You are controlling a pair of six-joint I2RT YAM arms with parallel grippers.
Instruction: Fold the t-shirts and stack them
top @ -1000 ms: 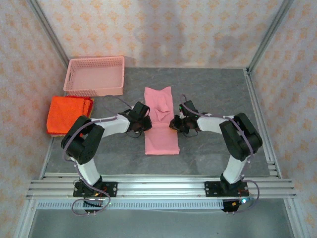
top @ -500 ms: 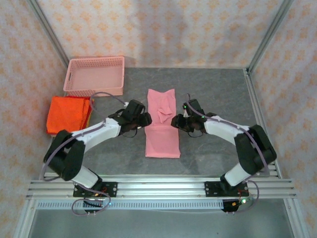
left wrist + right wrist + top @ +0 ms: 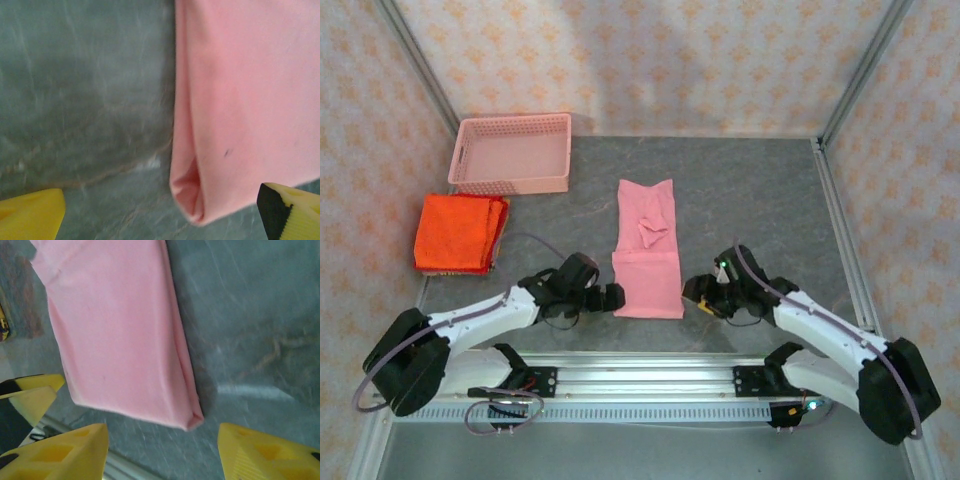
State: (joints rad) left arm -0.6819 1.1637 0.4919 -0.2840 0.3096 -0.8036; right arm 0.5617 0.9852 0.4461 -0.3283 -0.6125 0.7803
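Note:
The light pink t-shirt (image 3: 647,250) lies folded into a long narrow strip in the middle of the table, a small crumple near its far half. My left gripper (image 3: 611,297) sits low at its near left corner, open; that corner (image 3: 195,200) lies between the yellow fingers (image 3: 30,215). My right gripper (image 3: 695,296) sits open at the near right corner (image 3: 192,417), its fingers (image 3: 60,455) wide apart and empty. The orange-red t-shirts (image 3: 460,232) lie folded in a stack at the left edge.
A pink plastic mesh basket (image 3: 512,152) stands at the back left, behind the orange stack. The aluminium rail (image 3: 640,378) runs along the near edge, close below both grippers. Bare grey table lies right of the pink shirt.
Both grippers have drawn back from the shirt's middle to its near corners, moving toward the rail. The pink shirt has stayed put.

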